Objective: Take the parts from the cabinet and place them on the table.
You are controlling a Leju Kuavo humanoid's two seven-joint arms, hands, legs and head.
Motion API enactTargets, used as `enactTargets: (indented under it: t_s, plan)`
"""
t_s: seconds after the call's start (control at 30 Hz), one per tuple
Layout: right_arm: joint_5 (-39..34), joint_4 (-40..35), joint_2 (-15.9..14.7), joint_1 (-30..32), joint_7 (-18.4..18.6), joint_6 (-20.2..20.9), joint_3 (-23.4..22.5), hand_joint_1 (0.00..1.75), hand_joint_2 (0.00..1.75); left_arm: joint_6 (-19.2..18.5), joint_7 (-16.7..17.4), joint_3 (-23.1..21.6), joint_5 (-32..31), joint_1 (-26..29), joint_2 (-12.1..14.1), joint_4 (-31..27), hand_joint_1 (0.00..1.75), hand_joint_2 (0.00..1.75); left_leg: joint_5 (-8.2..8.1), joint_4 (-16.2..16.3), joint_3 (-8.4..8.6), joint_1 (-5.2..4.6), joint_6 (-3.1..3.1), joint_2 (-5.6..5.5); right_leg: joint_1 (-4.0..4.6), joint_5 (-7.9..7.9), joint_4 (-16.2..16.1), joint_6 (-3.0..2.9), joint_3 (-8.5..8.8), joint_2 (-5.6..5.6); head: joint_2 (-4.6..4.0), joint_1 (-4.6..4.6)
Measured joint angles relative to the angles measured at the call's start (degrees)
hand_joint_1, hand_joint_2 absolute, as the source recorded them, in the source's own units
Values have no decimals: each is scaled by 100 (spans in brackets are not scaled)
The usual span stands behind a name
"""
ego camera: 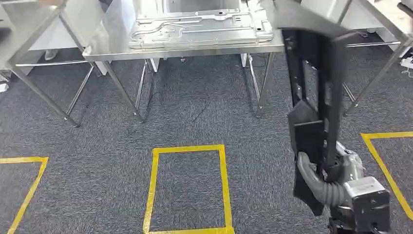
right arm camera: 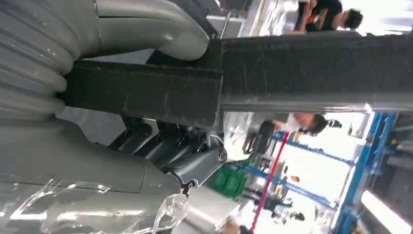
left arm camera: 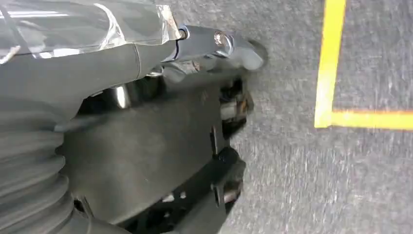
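The right hand, lower right of the frame, grips a long black part. The carrying step is underway; next it must reach the table at the top. The left hand also seems closed on a black part.

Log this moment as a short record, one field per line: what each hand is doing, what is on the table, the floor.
right hand: right hand grips a long black part, held roughly upright in front of the robot
left hand: left hand hangs over the carpet, fingers curled; whether it holds anything is unclear
table: steel table ahead carries a stamped metal panel
floor: grey carpet with a yellow tape rectangle
task state: black part not yet on the table
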Motion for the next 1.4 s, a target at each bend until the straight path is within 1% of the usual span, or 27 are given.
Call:
enactTargets:
  t_s: [0.03,0.1,0.17,0.23,0.27,0.3,0.37,0.43,0.5,0.53,0.6,0.67,0.7,0.73,0.77,0.83,0.87,0.9,1.0,1.07,1.13,1.2,1.23,1.27,1.3,1.33,1.4]
  plan:
    - [4,-7,0,-21,-4,-2,-4,175,175,-7,2,0,0,-3,0,0,0,175,-15,-48,73,26,4,-4,24,-54,361,-4,-190,23,0,7]
    - [15,-7,-13,-17,0,-4,-28,175,175,-20,4,-2,0,-6,-37,0,0,175,-131,-49,180,71,-76,-29,28,-365,1148,30,-780,40,0,9]
    - [2,-7,-13,13,4,0,-26,175,175,-24,7,-2,13,-2,-44,0,0,175,-275,-43,334,109,-172,-59,-9,-556,1387,127,-1186,37,0,9]
    - [0,-7,-15,11,4,0,-33,175,175,-24,7,0,17,9,-44,0,0,175,-465,-19,552,175,-293,-68,-48,-212,792,247,-1149,26,0,7]
    - [0,-7,-15,13,2,0,-33,175,175,-26,7,0,17,8,-44,0,0,175,-591,33,657,216,-355,-68,-74,172,316,308,-1043,16,0,11]
    - [-4,-2,-13,29,2,0,-33,175,175,-24,7,-2,17,25,-37,2,0,175,-734,100,647,201,-431,-57,-114,774,-82,350,-992,-41,0,17]
    - [-13,7,-16,13,9,7,-39,175,175,-24,2,0,17,-17,-26,11,0,175,-921,205,660,193,-483,-41,-51,632,15,92,-1037,-35,0,22]
    - [-13,4,-11,26,13,4,-46,175,175,-13,-2,-2,17,-11,-33,11,0,175,-943,264,691,210,-510,-19,-41,565,38,3,-1048,-9,0,18]
    - [-4,-9,-18,-2,0,4,-55,175,175,-9,-4,0,22,-20,-37,11,0,175,-809,822,404,241,-593,-11,-65,496,25,-76,-944,11,0,16]
    - [-4,-11,-18,-3,0,2,-63,175,175,-9,-7,-2,17,-20,-44,11,0,175,-808,1334,80,266,-645,-12,-64,452,13,-107,-899,4,0,16]
    - [-4,-11,-18,-17,0,9,-66,175,175,-9,-11,-2,20,-15,-44,11,0,175,-1167,2187,-576,330,-726,-11,-72,343,8,-118,-806,13,0,16]
    - [-9,-11,-18,-17,9,9,-66,175,175,-7,-33,0,17,-69,-44,11,0,175,-1631,2461,-957,374,-773,-11,-96,192,7,-88,-612,14,0,11]
    - [-9,-11,-18,-18,6,11,-66,175,175,-7,-33,0,17,-77,-44,11,0,175,-1627,2311,-985,386,-780,-11,-106,116,5,-71,-500,22,0,11]
    - [-9,-11,-18,-21,6,15,-66,175,175,-7,-33,0,17,-77,-44,11,0,175,-1452,1988,-955,393,-777,-11,-112,32,2,-56,-370,27,0,9]
    - [-9,-11,-18,-31,9,17,-66,175,175,-7,-31,0,20,-71,-44,11,0,175,-1111,1588,-907,395,-760,-11,-118,-46,0,-34,-250,29,0,9]
    - [-9,-9,-18,-37,6,20,-68,175,175,-7,-37,2,26,-27,-40,11,0,175,-51,833,-944,359,-680,-17,-109,-170,-3,34,-98,54,0,7]
    - [-13,-2,-15,-53,17,24,-68,175,175,-2,-37,2,28,-43,-35,11,0,175,-151,870,-923,307,-612,-31,-106,-248,-19,93,-44,85,0,7]
    - [-13,-2,-18,-54,17,24,-68,175,175,-4,-39,2,33,-47,-37,11,0,175,-120,863,-862,290,-615,-23,-98,-318,-68,137,7,85,0,0]
    - [-11,-11,-28,-49,17,22,-85,175,175,0,-9,0,37,-49,-57,11,0,175,-176,757,-581,316,-530,-30,-142,-244,139,223,85,90,2,2]
    - [-6,-11,-33,-67,13,24,-87,175,175,7,-2,0,31,-36,-59,11,0,175,-258,736,-456,291,-423,-23,-89,-272,950,168,-357,52,2,31]
    - [-4,-11,-33,-52,24,22,-94,175,175,2,-2,0,31,-20,-68,11,0,175,-362,733,-369,256,-364,-36,-9,-653,1690,121,-975,53,2,44]
    - [2,-11,-33,-39,24,22,-94,175,175,-4,0,0,33,-10,-72,11,0,175,-494,732,-226,198,-320,-65,65,-961,1767,71,-1336,53,2,46]
    - [2,-11,-33,-41,26,20,-94,175,175,-4,0,0,33,-10,-72,11,0,175,-572,731,-120,158,-322,-88,104,-901,1533,41,-1378,53,2,46]
    - [4,-11,-35,-42,24,20,-94,175,175,-4,0,0,33,-8,-74,11,0,175,-660,729,-11,143,-324,-100,150,-665,1160,-26,-1354,53,2,46]
    - [4,-11,-33,-41,24,20,-94,175,175,-7,0,0,33,-7,-77,11,0,175,-740,729,91,124,-322,-100,187,-226,737,-98,-1308,53,2,48]
    - [4,-7,-35,-40,26,20,-94,175,175,-9,0,0,35,8,-83,11,0,175,-821,725,97,112,-317,-103,240,467,380,-181,-1302,52,2,40]
    - [24,-7,-57,-34,33,7,-96,175,175,-6,-9,0,35,-8,-87,13,0,175,-943,708,165,62,-371,-116,252,589,302,-241,-1248,83,4,35]
